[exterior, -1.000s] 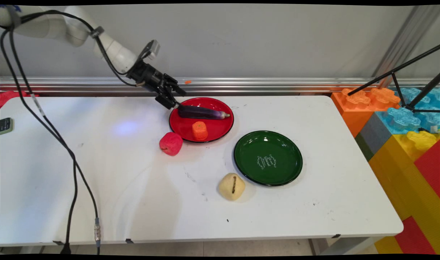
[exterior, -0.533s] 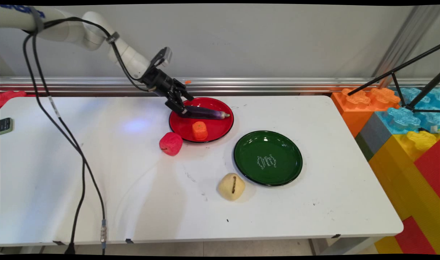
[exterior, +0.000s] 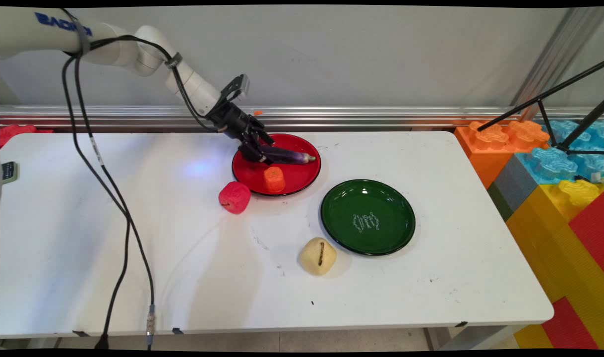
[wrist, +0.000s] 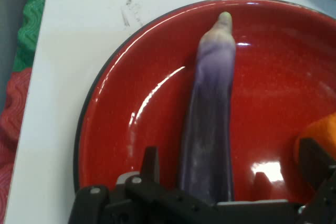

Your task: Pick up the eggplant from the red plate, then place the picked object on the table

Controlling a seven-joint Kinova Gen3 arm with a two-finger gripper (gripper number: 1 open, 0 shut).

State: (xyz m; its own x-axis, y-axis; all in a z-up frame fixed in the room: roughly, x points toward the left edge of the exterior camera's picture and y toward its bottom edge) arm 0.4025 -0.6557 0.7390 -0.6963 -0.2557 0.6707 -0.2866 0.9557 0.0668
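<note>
A purple eggplant (exterior: 292,156) lies along the far side of a red plate (exterior: 248,173), stem tip to the right. My gripper (exterior: 262,155) is open and low over the eggplant's left end. In the hand view the eggplant (wrist: 210,114) runs up the red plate (wrist: 131,103) between the two fingers (wrist: 150,163), closer to the left one, and I cannot tell whether either touches it. An orange carrot piece (exterior: 274,179) stands on the plate's near side, and it shows as the orange carrot piece (wrist: 321,135) beside the right finger.
A red apple (exterior: 234,197) sits on the table just left of the red plate. A green plate (exterior: 367,198) lies to the right, with a pale yellow potato (exterior: 318,256) at its near left. Large coloured blocks (exterior: 555,188) stand past the table's right edge.
The gripper has moved right and down from the plate's left rim until it stands over the eggplant's left end. The eggplant and the other things have not shifted.
</note>
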